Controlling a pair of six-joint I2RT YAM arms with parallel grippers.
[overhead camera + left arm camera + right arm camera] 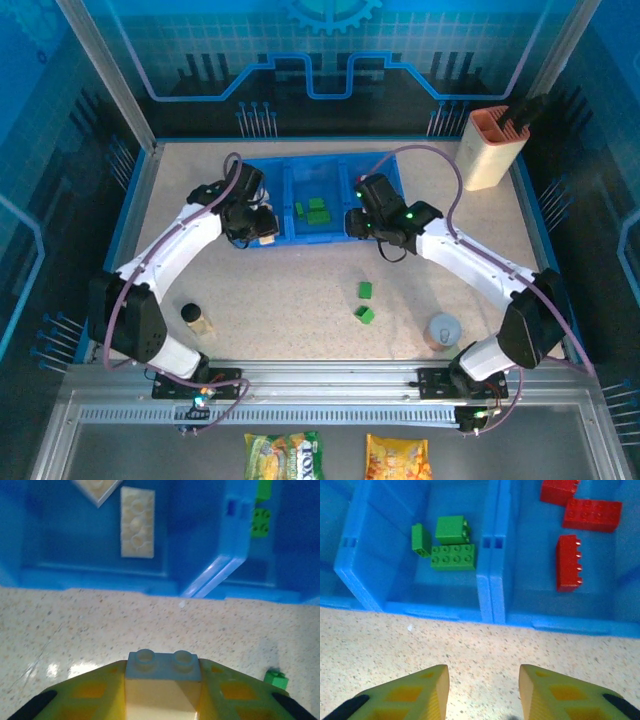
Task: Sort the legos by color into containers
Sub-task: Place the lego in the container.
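My left gripper (162, 671) is shut on a cream lego (163, 682), held well above the table in front of the blue tray (100, 575). Two cream legos (137, 522) lie in the tray's left compartment. Green legos (452, 550) lie in the middle compartment and red legos (568, 562) in the right one. My right gripper (484, 692) stands open over bare table just before the tray's front wall (445, 611), nothing between its fingers. In the top view, the left gripper (262, 231) and right gripper (366, 226) both sit at the tray's near edge. Two green legos (365, 290) (364, 314) lie loose on the table.
A small black-capped bottle (195, 318) stands near the left arm's base. A grey round cup (443, 330) stands by the right arm's base. A tall beige holder (492, 148) stands at the back right corner. One loose green lego (276, 679) shows at the lower right of the left wrist view.
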